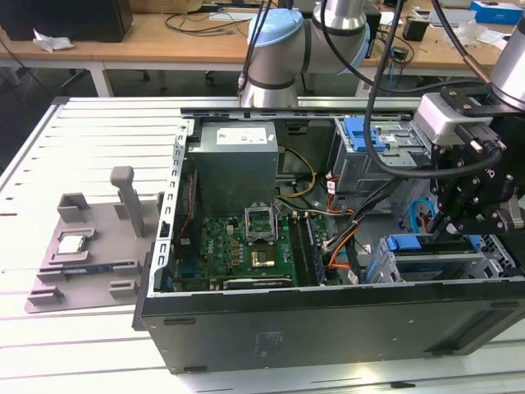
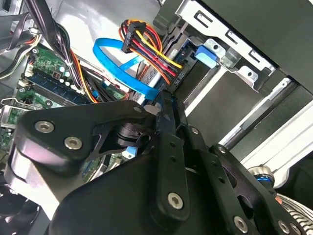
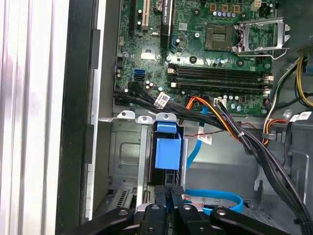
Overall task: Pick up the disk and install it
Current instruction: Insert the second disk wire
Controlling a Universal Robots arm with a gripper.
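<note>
- Blue plastic caps the disk (image 3: pixel 167 152) where it sits on edge in the grey cage (image 3: pixel 124 152), inside the open computer case (image 1: pixel 328 324).
- In the exterior view the disk (image 1: pixel 435 265) shows as a dark strip with blue ends, at that view's right, close to the case's near wall.
- Its long axis there runs along that near wall, from the exterior view's left to its right; its long upper edge faces my fingertips.
- My gripper (image 3: pixel 171 192) has its fingers pressed together, the tips right at the disk's dark middle; I cannot tell whether they touch it.
- In the exterior view my gripper (image 1: pixel 447 232) hangs just above the cage (image 1: pixel 492 258).
- In the second wrist view my gripper (image 2: pixel 166 105) points towards a looped blue cable (image 2: pixel 117 68) and a bundle of red, yellow and black wires (image 2: pixel 146 39).
- The disk's label does not face any camera, so I read nothing from it.
- White tags (image 3: pixel 162 100) on the black cables carry print too small to read.
- The green motherboard (image 1: pixel 238 242) lies to the exterior view's left of the cage.
</note>
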